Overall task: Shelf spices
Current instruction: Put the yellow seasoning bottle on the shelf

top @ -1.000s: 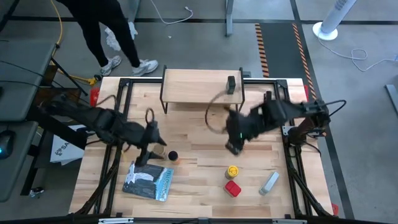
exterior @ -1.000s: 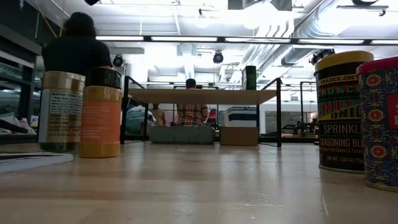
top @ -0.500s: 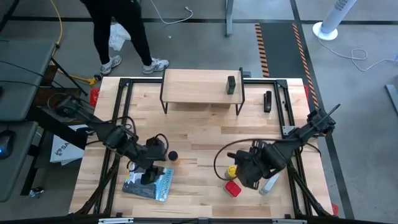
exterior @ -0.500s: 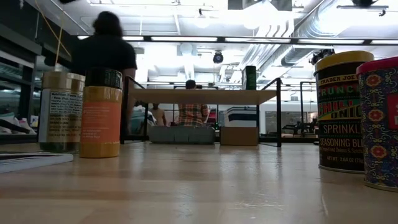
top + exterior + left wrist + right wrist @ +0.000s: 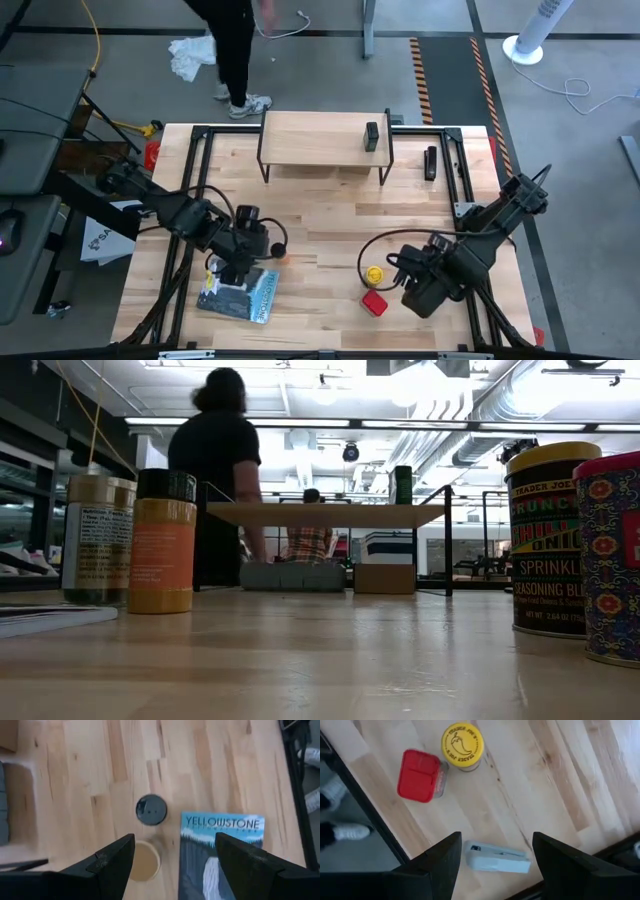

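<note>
Above the grey bar [image 5: 498, 859] now, right gripper [image 5: 428, 287], jaws spread; left gripper [image 5: 243, 262] likewise.

Our left gripper [image 5: 172, 857] hangs spread over the spices

Between our fingers [image 5: 112, 860] sit a black-capped jar [image 5: 151, 810] and tan cylinder [image 5: 144, 861]; the Yellowstone card [image 5: 215, 850] lies just beside.

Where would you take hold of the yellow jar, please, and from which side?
Probably from straight above, fingers across the round body just under the lid. The yellow jar stands upright, with the red tin close beside it, so I would close across the free sides.
</note>
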